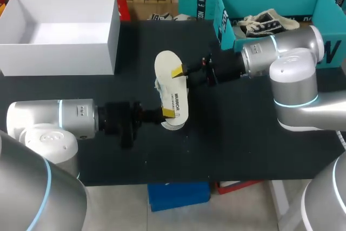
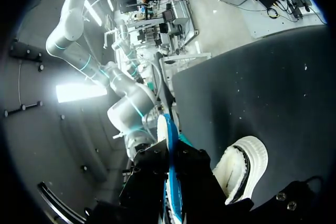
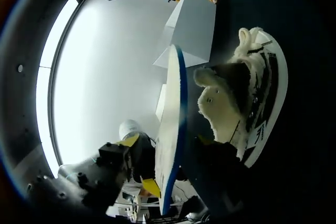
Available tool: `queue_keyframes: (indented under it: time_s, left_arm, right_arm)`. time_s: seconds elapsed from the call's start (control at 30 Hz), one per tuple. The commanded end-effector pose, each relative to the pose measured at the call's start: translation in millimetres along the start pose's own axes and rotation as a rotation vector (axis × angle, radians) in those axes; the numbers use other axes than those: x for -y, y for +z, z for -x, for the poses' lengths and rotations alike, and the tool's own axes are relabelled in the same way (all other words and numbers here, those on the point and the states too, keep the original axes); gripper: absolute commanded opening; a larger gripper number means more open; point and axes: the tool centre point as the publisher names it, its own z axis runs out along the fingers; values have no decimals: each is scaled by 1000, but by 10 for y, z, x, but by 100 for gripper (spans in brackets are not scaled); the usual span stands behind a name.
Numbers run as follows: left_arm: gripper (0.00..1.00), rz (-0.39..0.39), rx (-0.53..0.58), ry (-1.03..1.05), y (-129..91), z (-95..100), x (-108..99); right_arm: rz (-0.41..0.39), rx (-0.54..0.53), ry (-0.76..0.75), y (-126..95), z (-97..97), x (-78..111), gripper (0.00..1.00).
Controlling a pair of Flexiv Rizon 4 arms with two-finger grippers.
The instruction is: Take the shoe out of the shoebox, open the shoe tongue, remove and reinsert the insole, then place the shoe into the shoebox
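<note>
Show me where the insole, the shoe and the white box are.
insole [image 1: 167, 63], head view, its far end.
shoe [image 3: 215, 111], right wrist view, fluffy lining.
white box [image 1: 65, 4], head view, inner back wall.

On my table [image 1: 243, 150] an open box [image 1: 59, 52] stands at the far left and the shoebox [image 1: 226, 22] at the far right, well apart. A second shoe [image 1: 265, 22] lies inside the shoebox. Nearer to me, at the table's middle, the insole [image 1: 174, 93] hangs above the table, its length running away from me. My left fingers [image 1: 168, 113] grip its near end, coming in from the left. My right fingers [image 1: 177, 72] grip its right edge toward the far end. The shoe [image 3: 247, 98] lies on the table under the insole, mostly hidden beneath it from overhead, outside both boxes.
</note>
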Motion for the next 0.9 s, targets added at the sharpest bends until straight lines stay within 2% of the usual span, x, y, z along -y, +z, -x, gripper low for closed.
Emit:
queue_keyframes:
  time_s: [0.03, 0.1, 0.17, 0.57, 0.6, 0.63, 0.8, 0.9]
  left_arm:
    - [0, 7, -2, 3, 5, 1, 17]
    - [0, 7, -2, 3, 5, 1, 17]
    - [0, 7, -2, 3, 5, 1, 17]
    - [0, 10, -12, 9, 0, 3, 19]
    - [33, 14, -19, 2, -4, 3, 22]
    - [100, 32, -23, -3, -14, -2, 19]
    - [100, 53, -73, -15, -75, -15, -4]
    - [100, 65, -151, -21, -141, 7, -16]
  right_arm:
    - [-6, -3, 2, 39, 26, -26, 29]
    - [-10, -4, 4, 45, 35, -23, 21]
    - [-12, -5, 6, 49, 41, -21, 0]
    - [-18, -7, 6, 67, 57, -17, 0]
    - [-18, -7, 6, 67, 57, -17, 0]
    - [-18, -7, 6, 67, 57, -17, 0]
    - [-18, -7, 6, 67, 57, -17, 0]
    - [-18, -7, 6, 67, 57, -17, 0]
